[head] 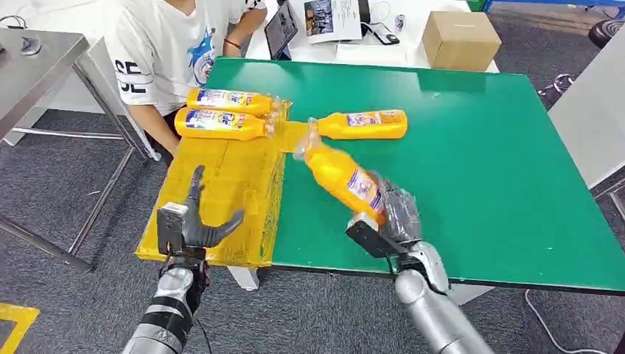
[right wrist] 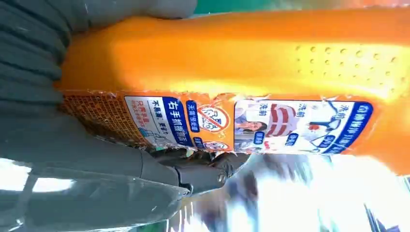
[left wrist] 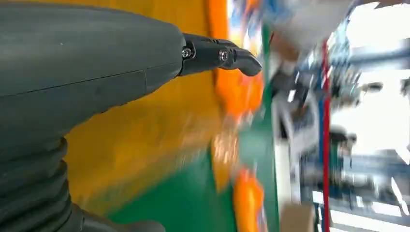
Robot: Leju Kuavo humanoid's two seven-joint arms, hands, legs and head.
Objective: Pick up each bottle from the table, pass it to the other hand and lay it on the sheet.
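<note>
Held bottle point(head: 341, 177) motion-blurred, its base hidden in the right hand point(head: 394, 214); left wrist background smeared.

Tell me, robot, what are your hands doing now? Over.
Right hand grips an orange bottle. Left hand open above the yellow sheet. Two bottles already on it. Path clear.

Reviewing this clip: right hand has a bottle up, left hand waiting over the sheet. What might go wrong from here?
1. The right hand grips the held bottle near its base, so the long free end may tip during the pass.
2. Its cap end hangs close to the bottle on the table and may knock it.
3. Two bottles on the sheet crowd the yellow sheet's far end; the open left hand should lay nearer.
</note>
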